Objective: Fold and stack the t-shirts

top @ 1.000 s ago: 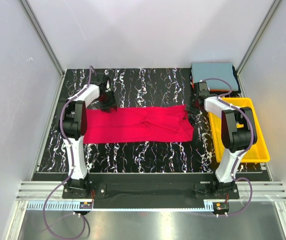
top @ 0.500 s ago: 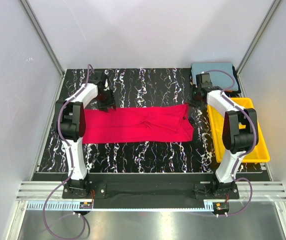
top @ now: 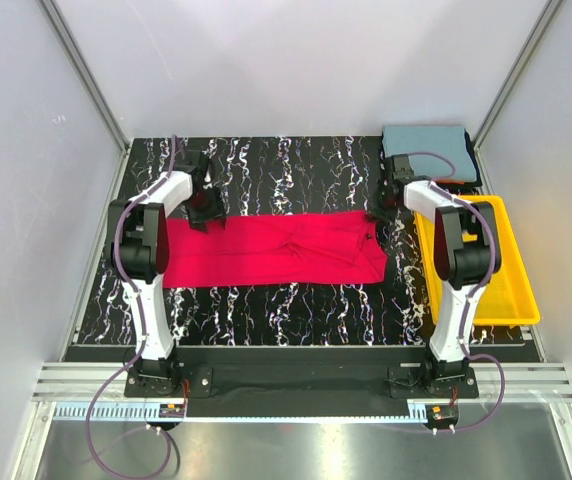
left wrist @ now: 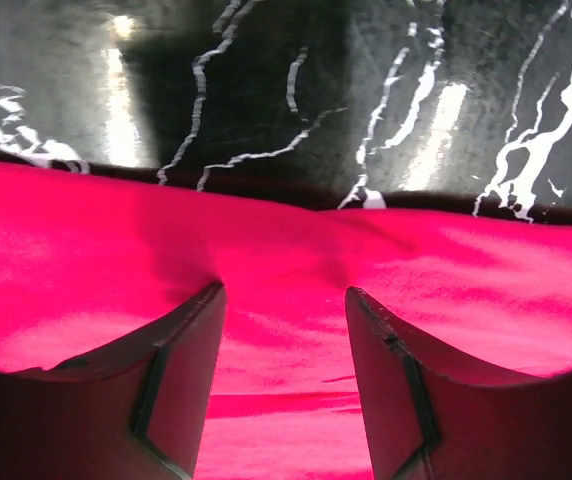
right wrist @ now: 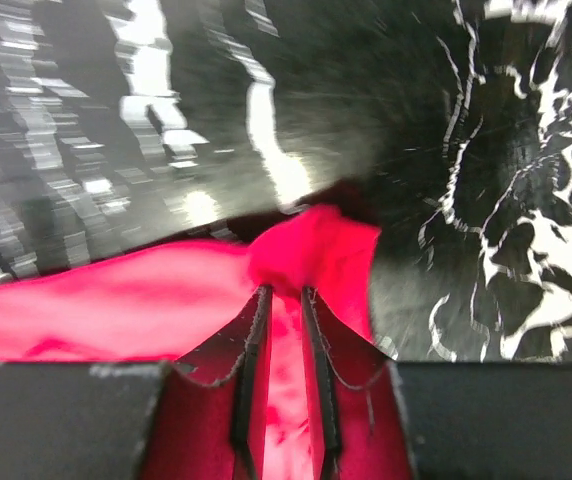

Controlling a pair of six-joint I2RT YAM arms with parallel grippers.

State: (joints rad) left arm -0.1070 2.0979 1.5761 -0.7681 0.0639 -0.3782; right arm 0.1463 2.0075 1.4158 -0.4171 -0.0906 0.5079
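Cloth nearest you is the red t-shirt (top: 266,250), lying flat as a long band across the middle of the table (top: 296,165), already narrowed lengthwise by the look of it. Both arms work its far edge. At the far left corner your left gripper (left wrist: 284,295) has spread its fingers wider over the last second and slid a little further out to the left; its wrist view shows them well apart above the cloth with nothing between them, so it holds nothing. At the far right corner the change matters more: your right arm has swung inward, though still partly over the yellow tray (top: 511,300), and the right gripper (right wrist: 281,290) has drawn its fingers nearly together, with a bunched lump of red at the tips, so it looks pinched on that corner. The wrist picture is blurred, so treat that hold as likely, not proven. I judge that one end is taken and the other is not yet, so the crosswise fold cannot begin cleanly until your left side closes too. Beyond, in the far right corner, the grey-blue t-shirt (top: 426,140) tops the folded pile where the red one should end up.
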